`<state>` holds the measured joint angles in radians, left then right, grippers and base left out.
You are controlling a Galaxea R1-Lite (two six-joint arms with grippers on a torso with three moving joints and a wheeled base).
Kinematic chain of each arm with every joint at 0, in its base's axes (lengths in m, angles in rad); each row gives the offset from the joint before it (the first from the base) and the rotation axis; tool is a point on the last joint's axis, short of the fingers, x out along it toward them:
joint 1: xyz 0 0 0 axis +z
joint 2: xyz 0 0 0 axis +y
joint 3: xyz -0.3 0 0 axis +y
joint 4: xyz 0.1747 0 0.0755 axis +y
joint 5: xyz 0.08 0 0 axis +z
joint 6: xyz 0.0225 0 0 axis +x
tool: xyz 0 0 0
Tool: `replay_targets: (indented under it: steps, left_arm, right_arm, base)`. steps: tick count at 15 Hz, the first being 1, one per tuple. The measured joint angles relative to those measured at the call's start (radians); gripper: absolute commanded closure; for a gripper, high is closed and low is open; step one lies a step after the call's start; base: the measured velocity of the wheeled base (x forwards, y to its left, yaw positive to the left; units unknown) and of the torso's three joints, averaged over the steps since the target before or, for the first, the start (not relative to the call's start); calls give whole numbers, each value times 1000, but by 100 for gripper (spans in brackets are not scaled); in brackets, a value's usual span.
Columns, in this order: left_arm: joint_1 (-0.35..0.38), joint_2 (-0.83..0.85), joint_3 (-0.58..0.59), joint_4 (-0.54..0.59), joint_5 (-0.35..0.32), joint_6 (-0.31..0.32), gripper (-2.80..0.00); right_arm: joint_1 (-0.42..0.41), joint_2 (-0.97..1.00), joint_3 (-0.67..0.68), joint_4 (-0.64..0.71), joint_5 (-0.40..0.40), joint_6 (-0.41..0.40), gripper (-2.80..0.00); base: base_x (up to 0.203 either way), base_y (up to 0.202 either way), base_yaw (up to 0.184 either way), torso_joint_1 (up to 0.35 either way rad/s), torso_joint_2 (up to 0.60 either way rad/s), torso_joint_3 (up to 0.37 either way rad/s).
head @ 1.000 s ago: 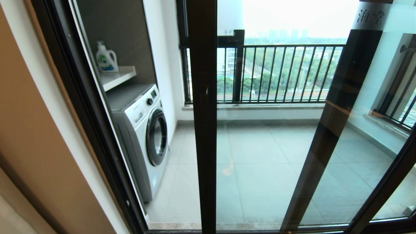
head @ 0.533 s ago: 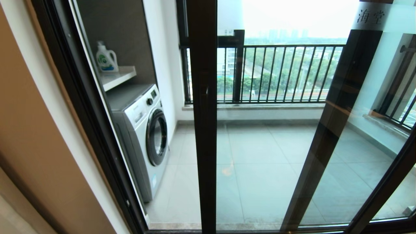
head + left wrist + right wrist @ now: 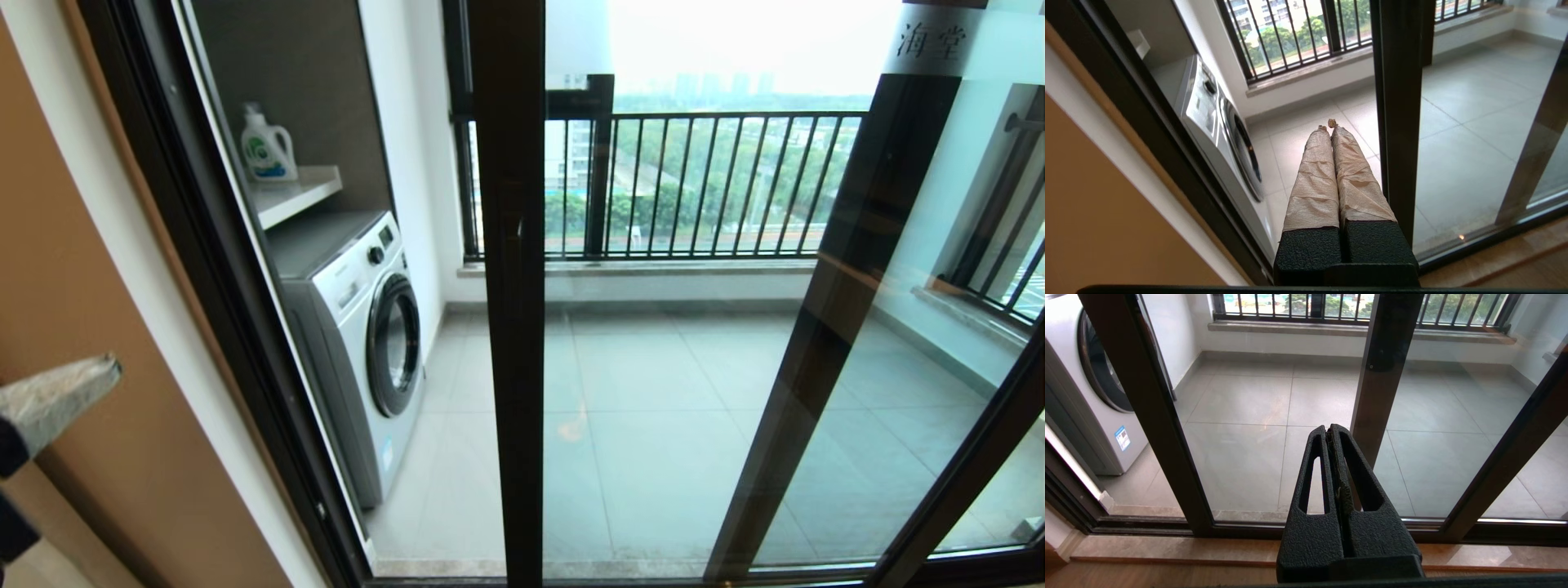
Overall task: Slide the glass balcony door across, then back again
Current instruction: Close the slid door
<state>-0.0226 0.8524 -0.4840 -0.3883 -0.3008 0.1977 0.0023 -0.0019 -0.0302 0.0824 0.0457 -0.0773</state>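
The glass balcony door (image 3: pixel 653 392) is partly slid open. Its dark brown edge post (image 3: pixel 510 367) stands mid-view with the dark bar handle (image 3: pixel 516 237) on it. A frosted band with Chinese characters (image 3: pixel 931 41) shows at the top right. My left gripper (image 3: pixel 98 374) pokes in at the lower left edge, well left of the post. In the left wrist view its tape-wrapped fingers (image 3: pixel 1314 171) are shut and empty, pointing into the gap just beside the post (image 3: pixel 1398 122). My right gripper (image 3: pixel 1329 430) is shut and empty, low before the glass (image 3: pixel 1241 457), out of the head view.
A washing machine (image 3: pixel 359 327) stands on the balcony behind the open gap, with a detergent bottle (image 3: pixel 265 147) on the shelf above it. The outer door frame (image 3: pixel 220 310) and a beige wall (image 3: pixel 82 286) are on the left. A black railing (image 3: pixel 702 188) runs across the back. A second dark post (image 3: pixel 833 327) slants on the right.
My left gripper has risen into the head view at the lower left edge. The door has not moved.
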Motion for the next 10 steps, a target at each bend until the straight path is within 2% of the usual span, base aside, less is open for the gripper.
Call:
replay_targets:
  steps: [3,6,8,10]
  left_arm:
    - [-13,240,-167,-125,21,-16,0]
    - [-103,392,-281,-153,138,-29,0]
    - [-174,455,-312,-158,236,-40,0]
    - [-196,475,-318,-157,284,-61,0]
  right_arm:
    - [0,0,0,0,0,0,0]
    - [0,0,0,0,0,0,0]
    - [0,0,0,0,0,0,0]
    - [0,0,0,0,0,0,0]
  base:
    - [0,0,0,0,0,0]
    - [0,0,0,0,0,0]
    - [0,0,0,0,0,0]
    - [0,0,0,0,0,0]
